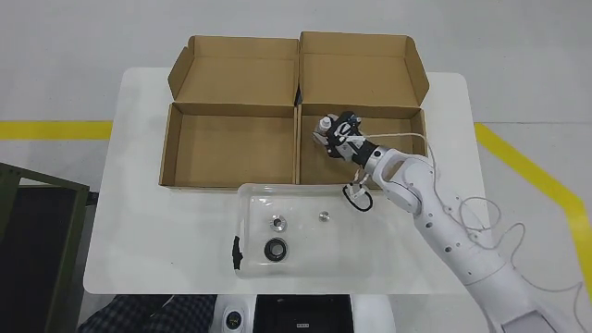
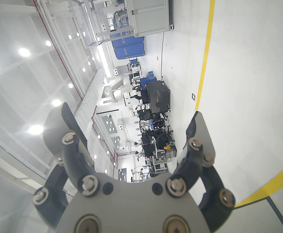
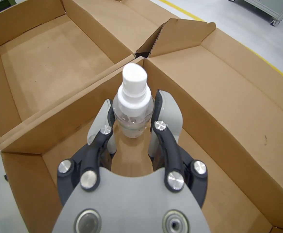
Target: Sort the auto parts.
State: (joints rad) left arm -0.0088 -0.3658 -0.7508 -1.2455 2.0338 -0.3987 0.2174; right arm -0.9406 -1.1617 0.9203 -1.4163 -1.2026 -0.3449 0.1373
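Note:
My right gripper (image 3: 133,109) is opening around a small clear bottle (image 3: 134,103) with a white cap, held over the right cardboard box (image 3: 228,93) near the wall it shares with the left box (image 3: 49,56). From above, the right gripper (image 1: 331,135) and the bottle (image 1: 324,128) hang over the right box (image 1: 407,153). A clear tray (image 1: 305,202) in front of the boxes holds a black ring (image 1: 275,249), a small metal part (image 1: 277,223) and another small metal part (image 1: 325,215). My left gripper (image 2: 131,115) stands open with nothing between its fingers, facing the hall.
The left box (image 1: 231,148) is empty, and both boxes have lids folded back at the far side. A small black piece (image 1: 237,252) lies at the tray's left edge. A black cable loop (image 1: 359,197) hangs off the right arm. Bare white table (image 1: 148,231) surrounds the tray.

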